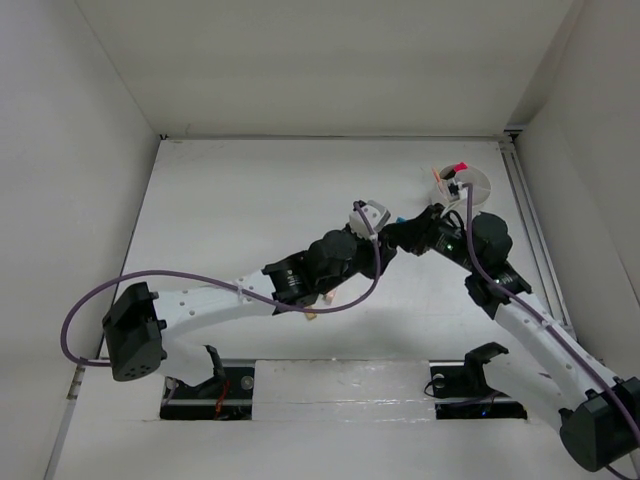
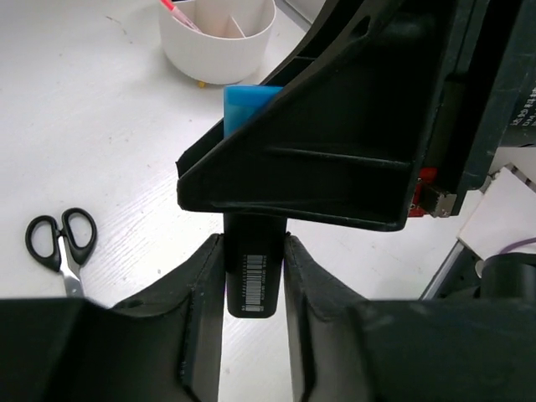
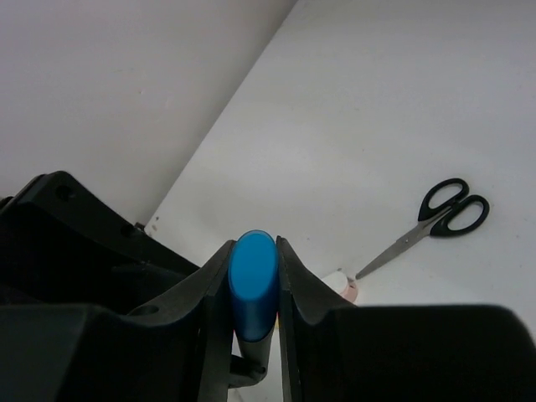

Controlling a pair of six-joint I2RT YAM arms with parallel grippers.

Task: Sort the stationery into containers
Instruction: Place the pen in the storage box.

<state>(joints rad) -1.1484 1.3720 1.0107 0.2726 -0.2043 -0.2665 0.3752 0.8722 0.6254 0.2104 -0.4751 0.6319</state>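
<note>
Step in hand: transfer of the blue-capped marker (image 2: 254, 285) between the arms, above the tabletop (image 1: 230, 220), just short of the tub (image 1: 478, 186).

- Left gripper (image 2: 254, 251): closed on the black barrel, which is pressed by both fingers with the barcode label showing.
- Right gripper (image 3: 253, 251): clamped on the blue cap end of the same marker, as seen in the right wrist view. The marker is thus held at both ends and is not resting on anything.
- The tub is on the right arm's side. A pink-capped marker (image 1: 458, 166) is seen standing in it.
- The scissors (image 3: 435, 219) are lying flat on the tabletop, well apart from the tub, untouched.
- A small pale item (image 3: 345, 286) is noted beside the scissor tips. It could not be identified.

Judgement: sorting is partly done, and several items are yet to be placed.

Next move, as judged: the left gripper is to be opened and drawn clear along the barrel, so that the marker is not twisted in the right gripper's hold. The marker is then to be carried over a free compartment, turned toward upright and released. Risk: with only the cap held, the barrel may slip out.
</note>
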